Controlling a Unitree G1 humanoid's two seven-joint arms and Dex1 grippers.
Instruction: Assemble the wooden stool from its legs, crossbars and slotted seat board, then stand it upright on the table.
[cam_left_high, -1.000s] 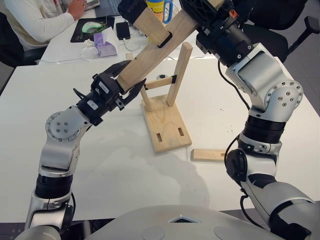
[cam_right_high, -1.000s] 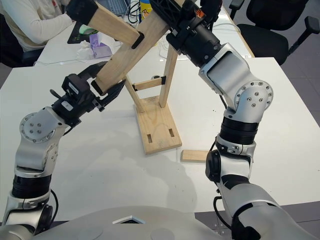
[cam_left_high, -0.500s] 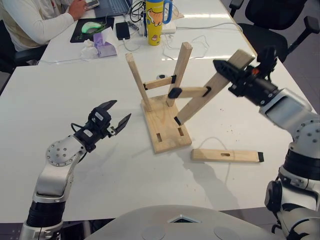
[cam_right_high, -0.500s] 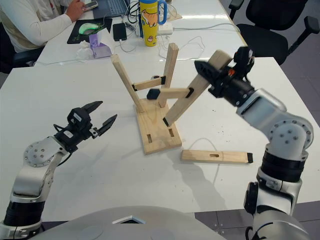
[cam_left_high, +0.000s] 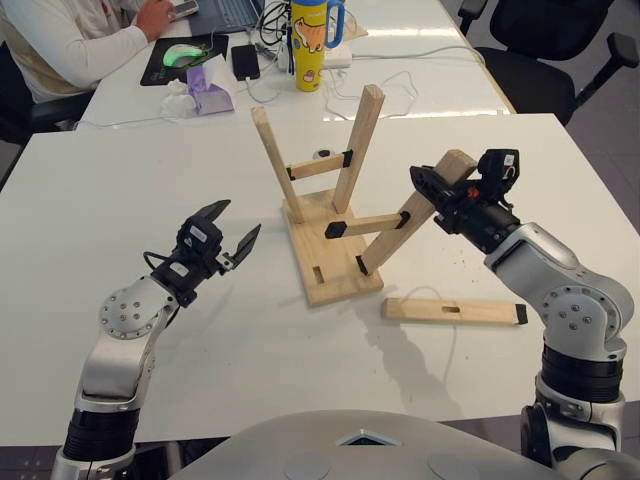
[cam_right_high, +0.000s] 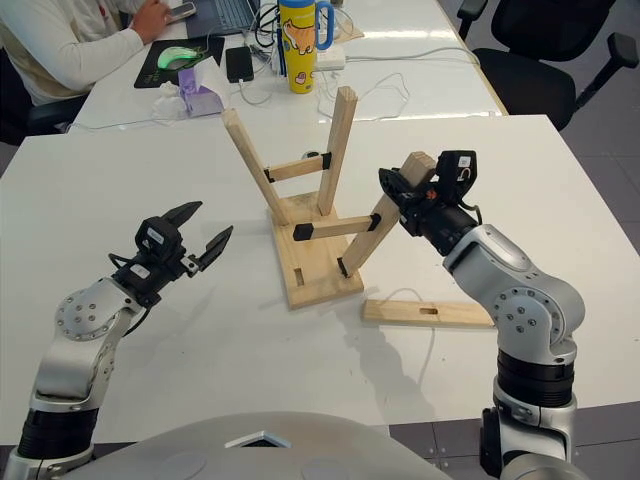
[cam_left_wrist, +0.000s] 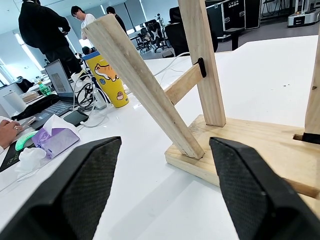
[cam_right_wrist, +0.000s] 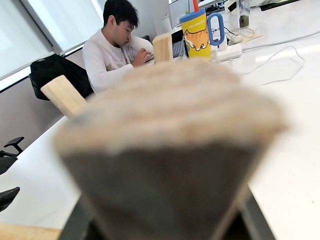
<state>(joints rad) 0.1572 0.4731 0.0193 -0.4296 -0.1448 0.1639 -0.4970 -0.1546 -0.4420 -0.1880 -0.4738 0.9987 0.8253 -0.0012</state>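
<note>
Just changed: the right claw (cam_left_high: 437, 195) is bringing the third leg (cam_left_high: 388, 240) down onto the seat board (cam_left_high: 325, 245); half a second ago the leg's foot was hanging higher over the middle of the board, and now it is sitting low at the near right corner.

Right claw: it is pinching the third leg near its upper end and holding it tilted, top leaning away from the board.

Side crossbar (cam_left_high: 370, 224): it is sticking out of the third leg to the left over the board, its dark tip free and not touching the standing legs.

Left claw (cam_left_high: 240, 217): it is hovering over the table (cam_left_high: 200, 340) beside the board with its fingers spread, gripping nothing; a second ago it was clamping the lower end of the third leg high in the air, and since letting go it is barely moving.

Seat board: it is lying flat on the table in the same place, the standing legs and the rear crossbar (cam_left_high: 318, 166) between them unmoved.

Fourth leg (cam_left_high: 452, 311): it is lying on the table just beside the board, untouched.

Free slot (cam_left_high: 318, 272): it is showing open at the near left corner.

Meaning for the task: the third leg is probably being seated; whether its foot is already entering its slot cannot be told. The leg is still needing to be righted, the fourth leg fitted, and the stool turned upright.
</note>
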